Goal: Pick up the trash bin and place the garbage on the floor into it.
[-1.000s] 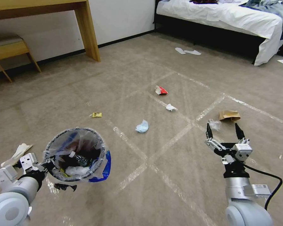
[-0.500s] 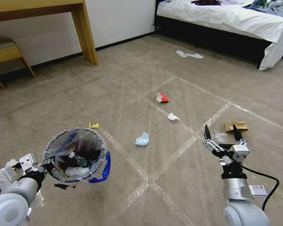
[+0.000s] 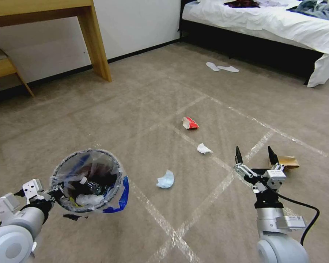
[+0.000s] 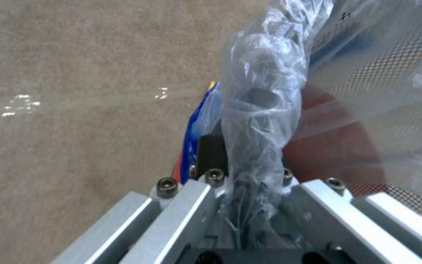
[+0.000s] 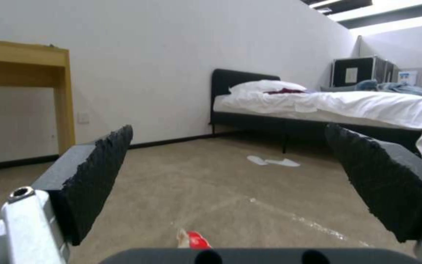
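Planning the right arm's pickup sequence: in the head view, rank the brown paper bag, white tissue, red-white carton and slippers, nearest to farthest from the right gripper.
From the right gripper:
1. Brown paper bag, just right.
2. White tissue, left.
3. Red-white carton, farther ahead-left.
4. Slippers, by the bed.

A: Setting? Bedroom, hotel-like.
B: Evidence: dark-framed bed with rumpled white sheets (image 3: 267,25), flat white slippers (image 3: 222,67) on beige short-pile carpet (image 3: 142,98), light wooden desk (image 3: 62,14) against a plain white wall (image 3: 135,25).

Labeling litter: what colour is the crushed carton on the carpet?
Red and white crushed carton, clearest in the head view.
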